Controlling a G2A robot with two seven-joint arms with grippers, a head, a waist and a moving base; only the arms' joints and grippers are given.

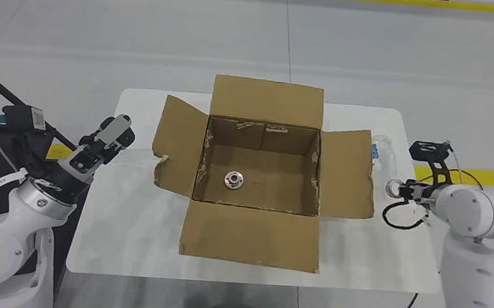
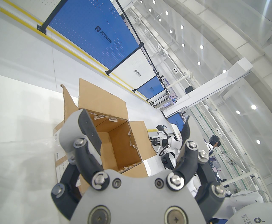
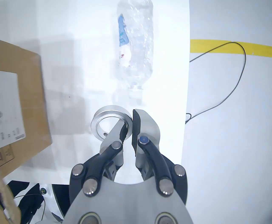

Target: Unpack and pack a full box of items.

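Right tool (image 3: 128, 125) pinching metal ring (image 3: 96, 125) beside box (image 1: 250, 235), near bottle (image 3: 136, 42) lying on counter (image 1: 123, 231). Left tool (image 2: 136, 119) spread, empty. One flanged part (image 1: 232, 179) remaining inside box. Judged: nearly unpacked; repacking not yet begun.

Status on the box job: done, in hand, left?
Done: the cardboard box is open and a plastic bottle lies on the table beside it. In hand: the right gripper has its jaws shut on a metal ring near the bottle. Remaining, if unpacking: one small metal part on the box floor; the left gripper is open beside the box.
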